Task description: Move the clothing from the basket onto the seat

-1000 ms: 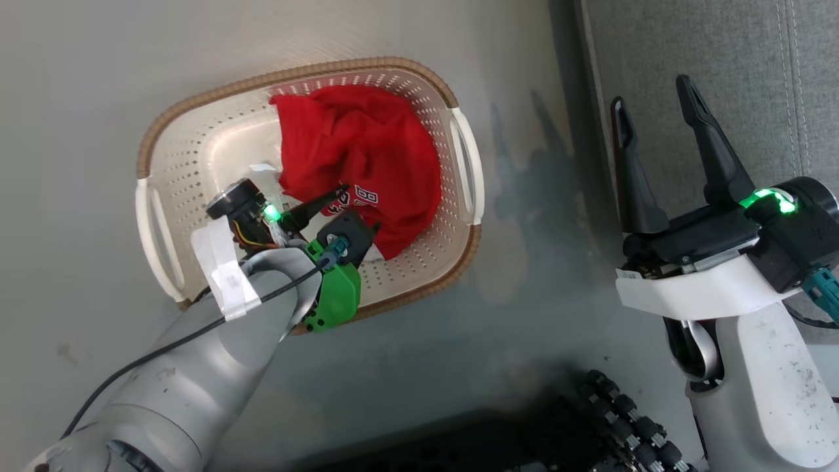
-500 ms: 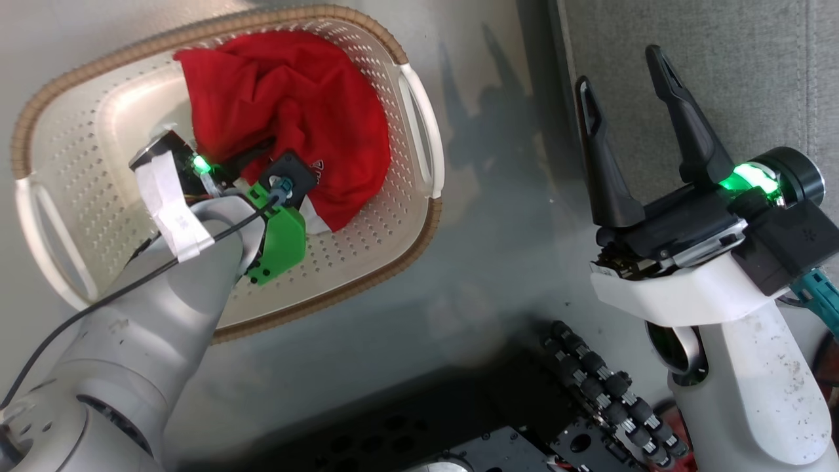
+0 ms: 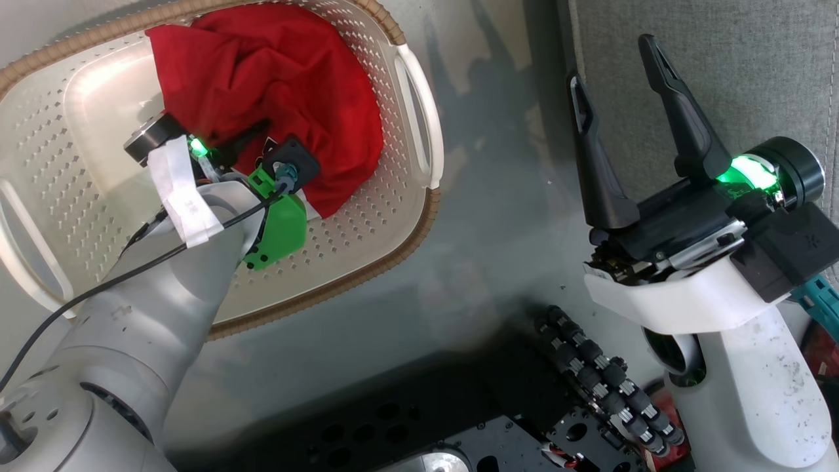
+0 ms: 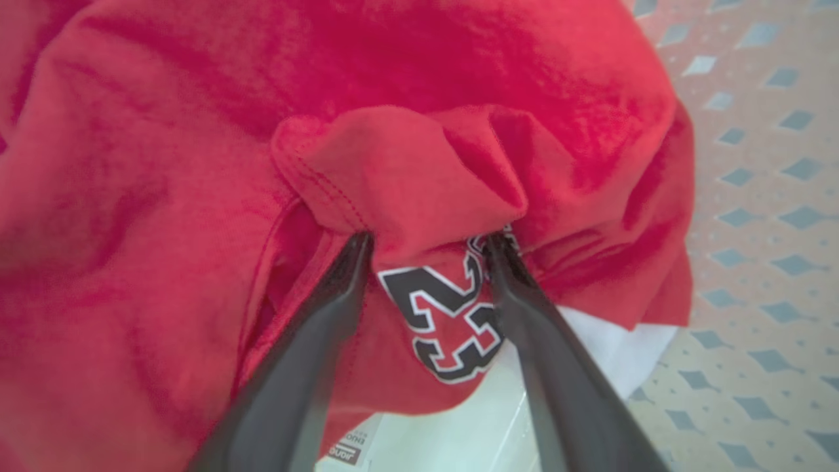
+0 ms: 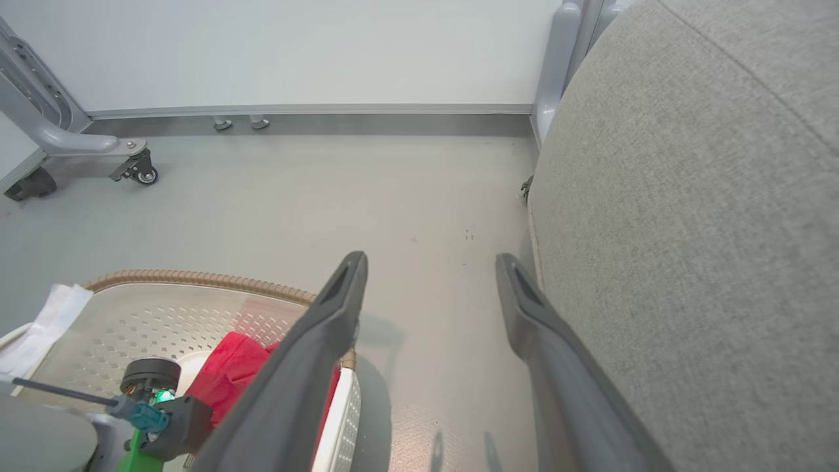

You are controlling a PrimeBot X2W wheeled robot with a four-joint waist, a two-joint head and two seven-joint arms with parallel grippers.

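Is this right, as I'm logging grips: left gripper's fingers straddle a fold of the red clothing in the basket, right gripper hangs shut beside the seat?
Not quite: the right gripper is open, spread wide and empty, per the right wrist view. Rest holds.

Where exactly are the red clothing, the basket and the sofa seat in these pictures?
Red clothing (image 3: pixel 282 85): head view, on its crumpled middle.
Basket (image 3: pixel 373 216): head view, on its bare perforated wall.
Sofa seat (image 5: pixel 688 262): right wrist view, on the grey fabric top.
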